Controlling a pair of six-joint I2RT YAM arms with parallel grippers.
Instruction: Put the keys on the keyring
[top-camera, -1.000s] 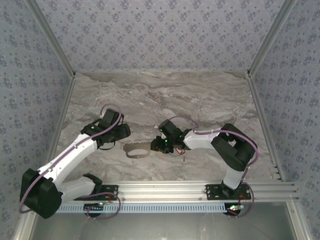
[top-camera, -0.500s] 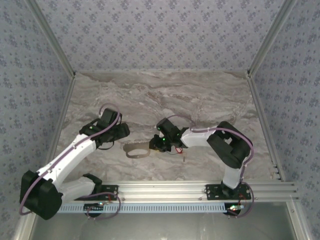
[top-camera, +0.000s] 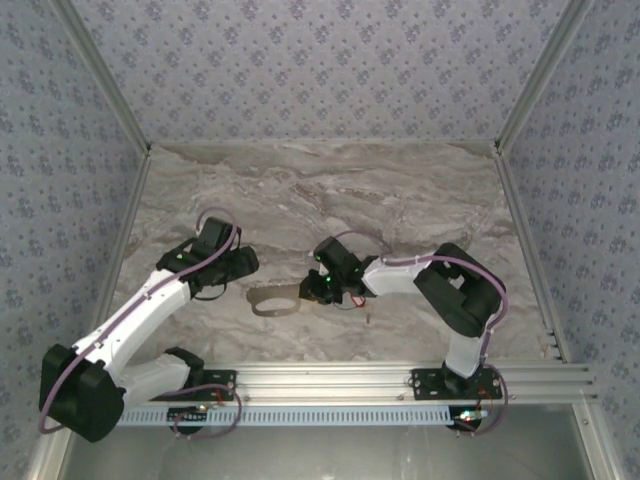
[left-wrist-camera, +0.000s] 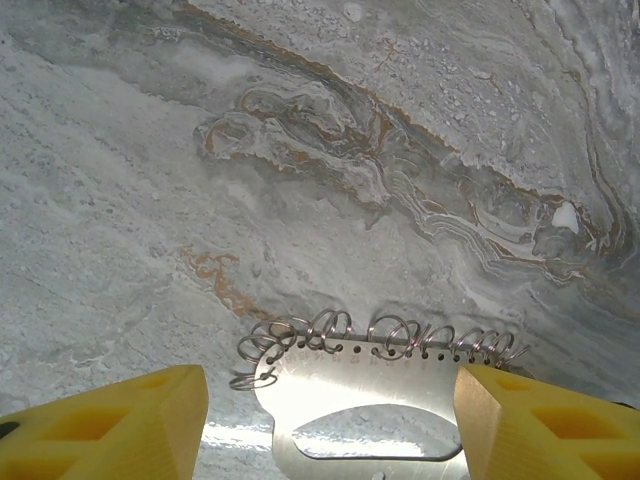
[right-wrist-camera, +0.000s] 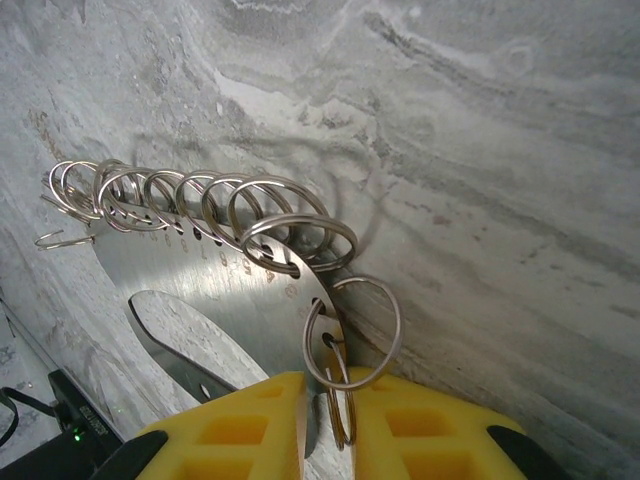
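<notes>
From above, we see the keyring (top-camera: 272, 302) between the left hand (top-camera: 240, 266) and the right hand (top-camera: 318, 291), its right end at the right hand. At the left wrist, it sits between released, spread fingers (left-wrist-camera: 110, 420). At the right wrist, yellow fingers (right-wrist-camera: 250, 425) are closing on its ringed end.
</notes>
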